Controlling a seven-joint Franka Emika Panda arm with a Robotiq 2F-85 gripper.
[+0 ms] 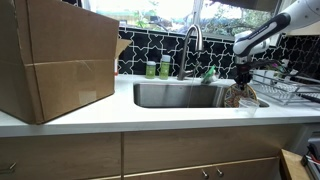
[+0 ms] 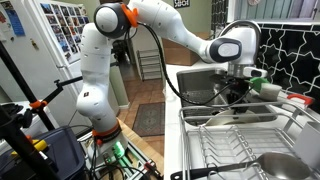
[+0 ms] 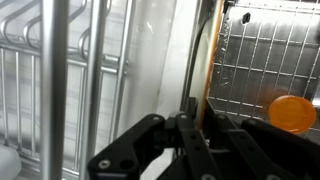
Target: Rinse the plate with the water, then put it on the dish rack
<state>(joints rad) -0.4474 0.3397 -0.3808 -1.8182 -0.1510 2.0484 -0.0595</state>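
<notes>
I count 1 plate, 1 dish rack, 1 sink, 1 faucet, 1 big cardboard box and 2 green containers behind the basin.

The plate stands upright at the right end of the sink, right of centre in an exterior view, with the rack just beside it toward the right edge. The end effector comes down on it from above. In the wrist view the end effector is clamped narrowly on the plate's rim. The plate shows edge-on as a thin vertical band, with the rack's tines on the left. 1 orange round thing lies at the lower right. I cannot tell whether the plate's lower edge rests on anything.

The table is a white top over wooden cabinet fronts. Black tile with pale lines backs the sink, under a bright window. From the rack's end, the white arm arches in from the upper left.
</notes>
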